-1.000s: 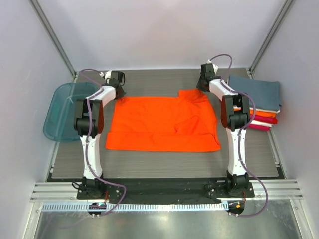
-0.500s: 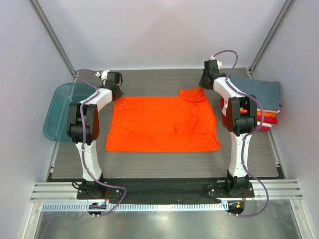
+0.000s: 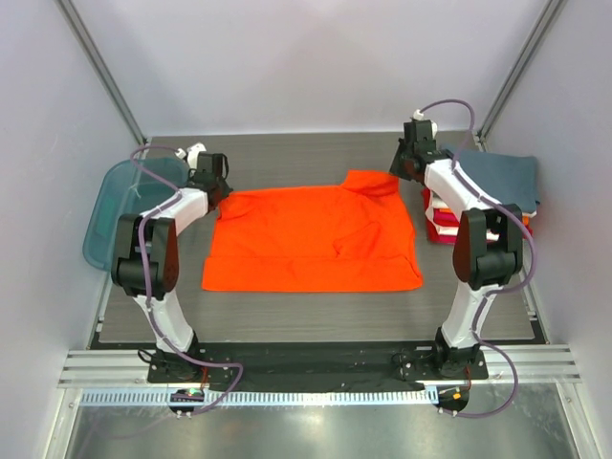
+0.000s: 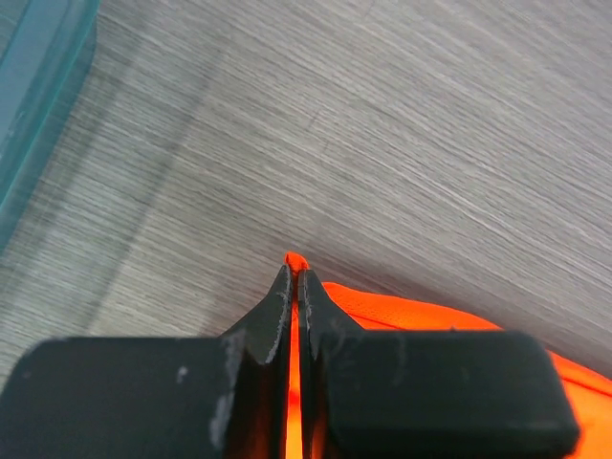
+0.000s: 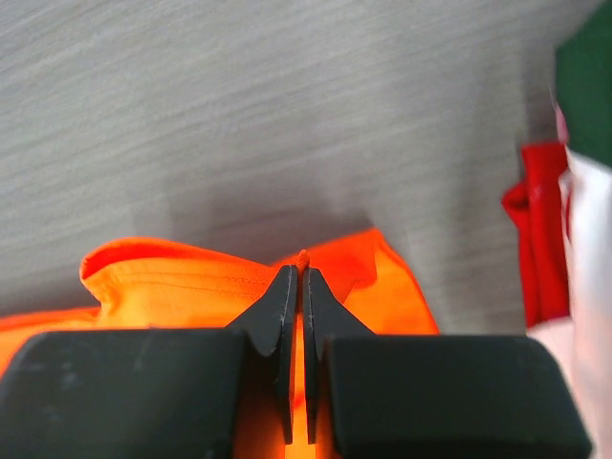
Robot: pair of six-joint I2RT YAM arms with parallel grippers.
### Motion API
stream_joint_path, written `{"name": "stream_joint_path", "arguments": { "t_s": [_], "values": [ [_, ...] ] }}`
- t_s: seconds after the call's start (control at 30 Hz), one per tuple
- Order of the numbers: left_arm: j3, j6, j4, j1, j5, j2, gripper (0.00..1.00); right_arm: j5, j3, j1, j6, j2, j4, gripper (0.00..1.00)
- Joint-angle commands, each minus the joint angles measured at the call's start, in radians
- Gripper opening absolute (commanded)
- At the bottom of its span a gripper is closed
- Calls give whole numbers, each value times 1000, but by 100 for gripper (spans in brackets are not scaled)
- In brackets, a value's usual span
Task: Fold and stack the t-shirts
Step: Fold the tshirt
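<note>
While the orange shirt (image 3: pixel 316 239) lies spread on the desk (image 3: pixel 316 316) | left gripper (image 4: pixel 295 279) and right gripper (image 5: pixel 295 275) each clamp one far corner | cloth seems light, limp; corners give best hold

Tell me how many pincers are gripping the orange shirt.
2. The left pincer is shut on the far-left corner of the orange shirt; the right pincer on its far-right corner. Neither is hidden.
</note>
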Motion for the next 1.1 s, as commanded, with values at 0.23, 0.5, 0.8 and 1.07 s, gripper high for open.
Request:
{"name": "stream_joint_path", "arguments": {
  "t_s": [0.23, 0.5, 0.8, 1.07],
  "values": [
    [-173, 36, 292, -11, 48, -177, 0, -18, -184, -1, -6, -234, 3, 1],
    [-305, 96, 490, -19, 65, -226, 0, -76, -276, -1, 15, -328, 3, 1],
    [-482, 152, 932, -19, 146, -211, 0, -110, -373, 1, 32, -406, 3, 1],
    [-491, 157, 943, -19, 192, -224, 0, -110, -455, 1, 40, -500, -1, 1]
  ]
}}
